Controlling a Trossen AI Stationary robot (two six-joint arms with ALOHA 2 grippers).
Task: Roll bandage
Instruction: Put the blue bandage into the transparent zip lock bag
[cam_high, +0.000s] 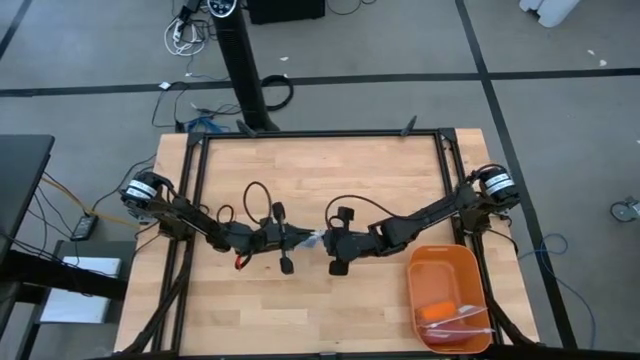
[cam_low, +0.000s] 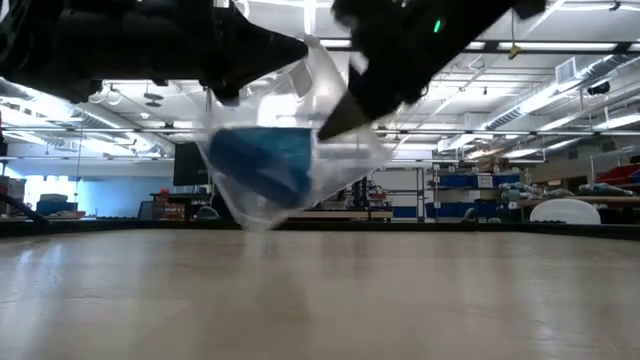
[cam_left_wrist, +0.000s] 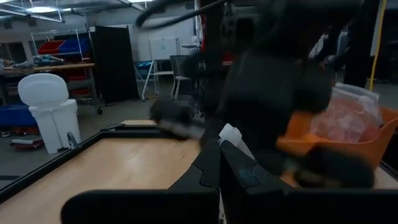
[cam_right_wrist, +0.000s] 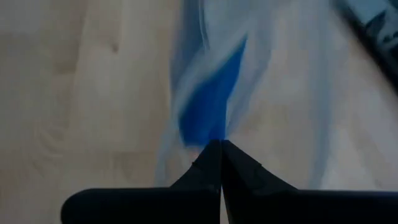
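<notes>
A clear plastic bag (cam_low: 300, 170) hangs above the middle of the table with the bright blue bandage (cam_low: 262, 160) inside it. In the right wrist view the bandage (cam_right_wrist: 211, 99) shows blue through the bag's wall. My left gripper (cam_high: 300, 238) comes from the table's left and is shut on the bag's top. My right gripper (cam_high: 323, 243) comes from the right and is shut on the bag's side. The two grippers nearly meet over the table's centre. My left gripper pinches the bag's upper edge (cam_low: 305, 48) between its two shut fingers, lying about level and coming from the table's left. The bag hangs below it, clear of the table. My right gripper pinches the bag's clear wall (cam_right_wrist: 217, 134) beside the bandage, slanting down from the table's right. The bag's lower part sags between and below the two holds.
An orange tray (cam_high: 440, 262) stands at the table's near right, holding an orange item and crumpled clear plastic. A black frame rail (cam_high: 320, 135) runs round the tabletop. Bare wood (cam_high: 300, 310) lies below the bag and toward the near edge.
</notes>
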